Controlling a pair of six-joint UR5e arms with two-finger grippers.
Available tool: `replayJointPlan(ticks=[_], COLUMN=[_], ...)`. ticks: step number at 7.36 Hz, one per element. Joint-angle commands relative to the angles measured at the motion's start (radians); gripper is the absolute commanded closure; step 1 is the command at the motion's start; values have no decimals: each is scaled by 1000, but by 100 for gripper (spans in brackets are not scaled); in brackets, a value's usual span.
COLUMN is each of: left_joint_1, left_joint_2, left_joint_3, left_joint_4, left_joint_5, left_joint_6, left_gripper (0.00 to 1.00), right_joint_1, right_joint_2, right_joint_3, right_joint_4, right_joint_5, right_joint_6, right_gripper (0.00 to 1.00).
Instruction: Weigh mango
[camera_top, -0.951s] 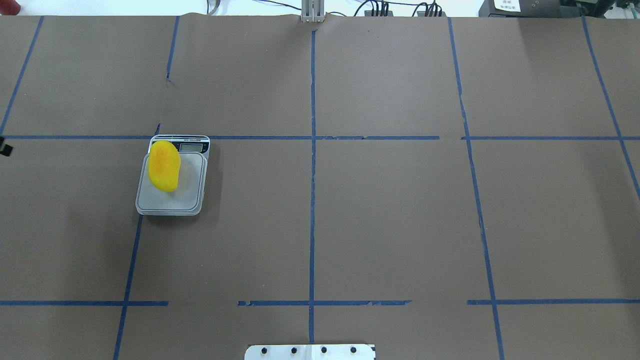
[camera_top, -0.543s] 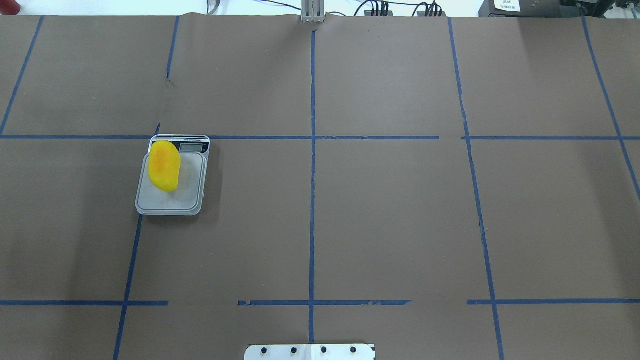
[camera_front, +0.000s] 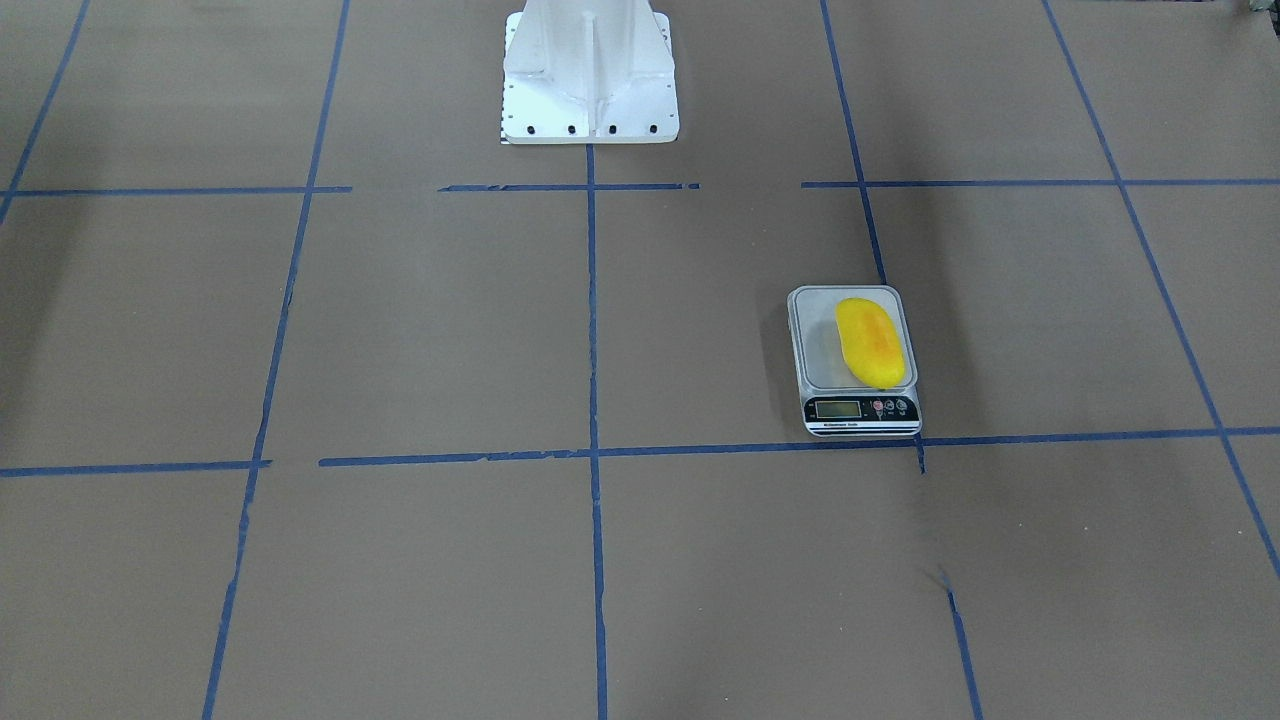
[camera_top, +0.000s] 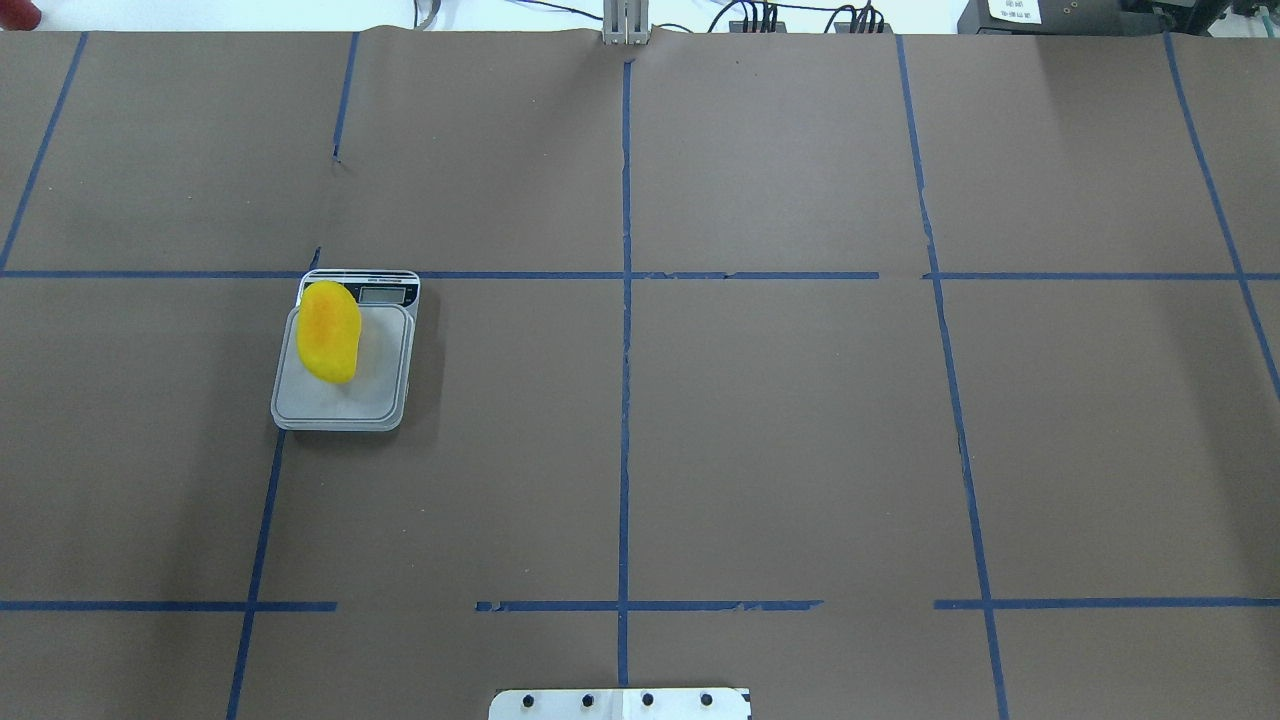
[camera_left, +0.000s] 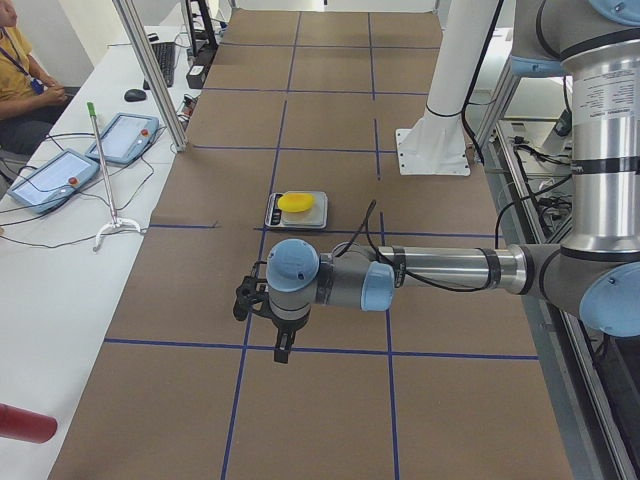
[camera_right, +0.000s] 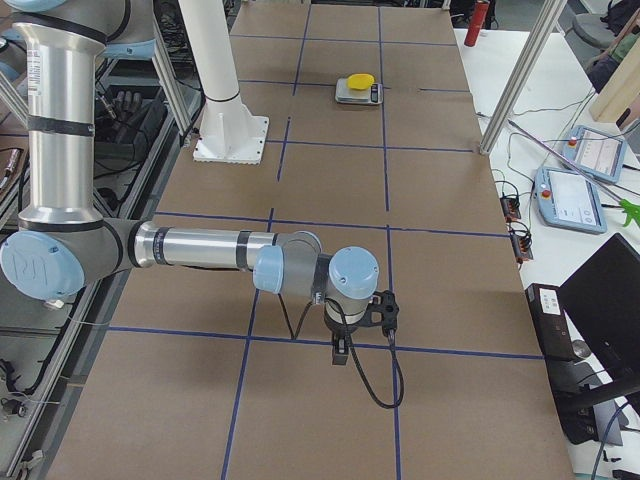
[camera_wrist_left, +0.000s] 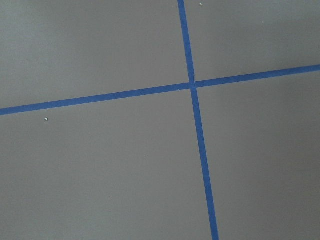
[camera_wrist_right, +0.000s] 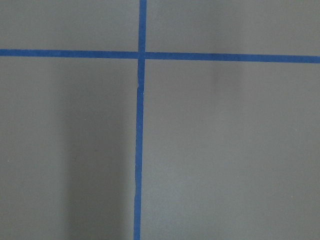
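Found the mango on the scale, long axis running out from the base side, nearer the left gripper. Both that and the right gripper hold nothing; could not tell the opening of either.

- Bright, even light washes the brown table, views sharp
- Soft broad shadows dim its left part beside the scale
- A faint dark band marks the right wrist view

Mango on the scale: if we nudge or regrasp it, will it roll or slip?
Probably slippery: the mango looks smooth-skinned. Its rounded, oblong body lies toward the edge of the scale on the robot's left, so a sideways push could well roll it off. It holds its shape lying there, so likely rigid, not floppy.
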Motion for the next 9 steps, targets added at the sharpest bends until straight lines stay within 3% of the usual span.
replayJointPlan(ticks=[1,6,8,9], left_joint_1=[-3,-5,-35,-35], left_joint_2=[-2,7,13,7], left_joint_3=[-61,-45,-92,-45], left_joint_4=[102,94,99,94], left_joint_5=[7,10,7,9], left_joint_6=[1,3,1,1], left_gripper=[0,0,0,0], right_joint_1=[0,0,0,0], right_joint_2=[-1,-1,-1,-1], right_joint_3=[0,0,0,0], right_joint_4=[0,0,0,0], right_joint_5=[0,0,0,0], right_joint_6=[0,0,0,0], right_gripper=[0,0,0,0])
